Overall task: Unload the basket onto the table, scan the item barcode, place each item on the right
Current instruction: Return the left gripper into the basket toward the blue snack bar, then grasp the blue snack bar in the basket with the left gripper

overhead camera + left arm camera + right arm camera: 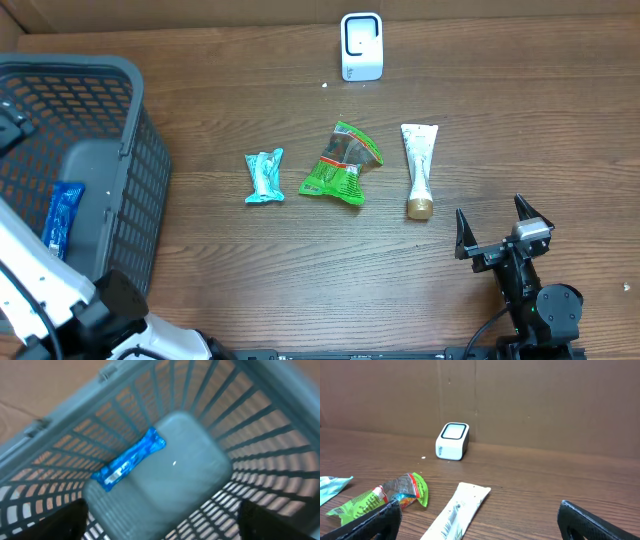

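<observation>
My left gripper (165, 522) hangs over the grey plastic slatted basket (152, 175) at the left end of the brown wooden table (250, 270). In the left wrist view its two dark fingers sit at the bottom corners, spread wide, with nothing between them. A shiny blue plastic wrapper (131, 459) lies flat on the basket floor against one wall, well clear of both fingers.

My right gripper (492, 222) is low over the table near the front right, its jaws wide apart and empty.

Three more items lie in a row on the bare wood ahead of it. The white squeeze tube with a gold cap (420, 165) is nearest, cap toward me. The crumpled green snack bag (343, 165) lies just left of it. The pale teal sachet (265, 177) is further left. None of them touches another.

The small white box-shaped barcode scanner (361, 46) stands upright at the far edge of the table, in front of the brown cardboard wall (545, 400). It is well apart from the row of items and from both grippers. I cannot make out a barcode on any of the items.
</observation>
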Robot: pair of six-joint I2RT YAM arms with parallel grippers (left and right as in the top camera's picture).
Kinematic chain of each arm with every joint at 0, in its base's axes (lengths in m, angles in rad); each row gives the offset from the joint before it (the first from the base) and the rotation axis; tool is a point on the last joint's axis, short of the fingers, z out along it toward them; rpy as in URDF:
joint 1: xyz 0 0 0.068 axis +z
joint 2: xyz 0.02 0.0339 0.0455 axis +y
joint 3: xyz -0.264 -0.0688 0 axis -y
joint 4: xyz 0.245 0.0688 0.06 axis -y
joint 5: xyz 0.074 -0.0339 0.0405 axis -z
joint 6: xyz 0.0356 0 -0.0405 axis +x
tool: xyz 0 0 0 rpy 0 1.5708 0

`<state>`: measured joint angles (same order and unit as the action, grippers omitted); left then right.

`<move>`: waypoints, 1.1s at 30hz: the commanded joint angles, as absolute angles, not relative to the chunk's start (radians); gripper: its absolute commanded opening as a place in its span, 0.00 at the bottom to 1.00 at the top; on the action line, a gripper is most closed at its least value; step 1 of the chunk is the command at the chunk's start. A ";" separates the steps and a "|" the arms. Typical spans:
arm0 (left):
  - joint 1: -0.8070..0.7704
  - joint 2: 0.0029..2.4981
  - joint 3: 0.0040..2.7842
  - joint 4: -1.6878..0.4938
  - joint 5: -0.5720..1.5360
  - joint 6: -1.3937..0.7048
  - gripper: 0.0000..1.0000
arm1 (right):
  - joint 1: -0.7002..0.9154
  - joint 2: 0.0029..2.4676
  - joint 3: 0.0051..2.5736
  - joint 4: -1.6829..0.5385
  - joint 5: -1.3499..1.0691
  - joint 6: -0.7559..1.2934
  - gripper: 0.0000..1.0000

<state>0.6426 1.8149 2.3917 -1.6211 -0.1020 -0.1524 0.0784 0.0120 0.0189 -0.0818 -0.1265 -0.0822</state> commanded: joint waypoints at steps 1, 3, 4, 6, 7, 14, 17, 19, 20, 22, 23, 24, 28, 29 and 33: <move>0.641 1.851 2.247 -1.605 -0.179 -0.109 0.96 | 0.074 0.003 0.010 -0.076 -0.129 -0.083 1.00; 0.649 1.851 2.167 -1.584 -0.195 -0.095 0.97 | 0.074 0.003 0.010 -0.076 -0.129 -0.083 1.00; 0.656 1.851 2.116 -1.568 -0.204 -0.089 0.97 | 0.074 0.003 0.010 -0.076 -0.129 -0.083 1.00; 0.666 1.850 2.032 -1.536 -0.229 -0.082 0.97 | 0.074 0.003 0.010 -0.076 -0.129 -0.083 1.00; 0.667 1.849 1.997 -1.519 -0.234 -0.075 0.97 | 0.074 0.003 0.010 -0.076 -0.129 -0.083 1.00; 0.606 1.850 1.798 -1.352 -0.326 -0.032 0.98 | 0.074 0.003 0.010 -0.076 -0.129 -0.083 1.00; 0.588 1.850 1.732 -1.278 -0.398 -0.010 1.00 | 0.074 0.003 0.010 -0.076 -0.129 -0.083 1.00; 0.588 1.850 1.678 -1.211 -0.404 0.064 1.00 | 0.074 0.003 0.010 -0.076 -0.129 -0.083 1.00; 0.588 1.850 1.655 -1.187 -0.403 0.093 1.00 | 0.074 0.003 0.010 -0.076 -0.129 -0.083 1.00; 0.591 1.850 1.608 -1.136 -0.399 0.153 1.00 | 0.074 0.003 0.010 -0.076 -0.129 -0.083 1.00; 0.591 1.850 1.585 -1.112 -0.399 0.171 1.00 | 0.074 0.003 0.010 -0.076 -0.129 -0.083 1.00; 0.591 1.850 1.560 -1.090 -0.399 0.192 1.00 | 0.074 0.003 0.010 -0.076 -0.129 -0.083 1.00; 0.591 1.851 1.475 -1.002 -0.400 0.244 1.00 | 0.074 0.003 0.010 -0.076 -0.129 -0.083 1.00; 0.591 1.851 1.458 -0.977 -0.400 0.255 1.00 | 0.074 0.003 0.010 -0.076 -0.129 -0.083 1.00; 0.595 1.851 1.407 -0.883 -0.405 0.307 1.00 | 0.074 0.003 0.010 -0.076 -0.129 -0.083 1.00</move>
